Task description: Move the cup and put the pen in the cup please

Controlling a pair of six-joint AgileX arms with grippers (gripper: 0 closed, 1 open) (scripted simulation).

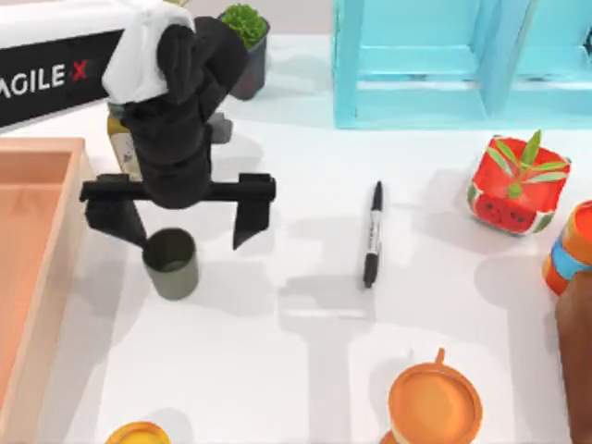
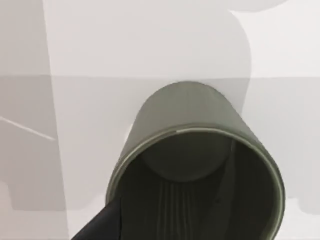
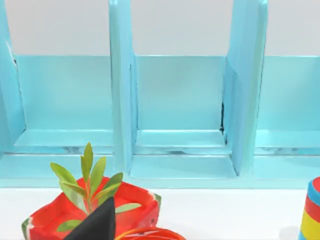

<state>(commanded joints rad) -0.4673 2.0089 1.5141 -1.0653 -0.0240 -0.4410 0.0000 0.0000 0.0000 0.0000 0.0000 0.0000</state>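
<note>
Cup [image 1: 171, 264], dark olive-grey, stood upright at the left-centre of the top view, just right of the wooden tray [image 1: 37, 240]. Left gripper [image 1: 176, 227] hung directly over it with jaws spread wide, 1 finger [image 1: 116, 220] just above and left of the rim, the other [image 1: 250, 220] well clear to the right; nothing held. Seen through the left wrist view as an open mouth [image 2: 195, 175] close below the camera, empty inside. Pen [image 1: 372, 234] lay flat near the middle of the frame, well apart from the cup, its length running roughly up and down the picture. Step in hand judged as the grasp on the cup: best done by shifting left so the cup sat between both fingers, dropping to mid-wall, then closing gently to keep the cup upright. White table [image 1: 277, 370], smooth and bare around the cup, with room toward the pen. Elsewhere: turquoise shelf [image 1: 444, 65] at upper right, watermelon planter [image 1: 518, 190] at right, orange mug [image 1: 435, 402] at the lower edge, small potted plant [image 1: 245, 42] at top. Right gripper [image 3: 97, 225] parked near the planter, fingers' state impossible to tell.
</note>
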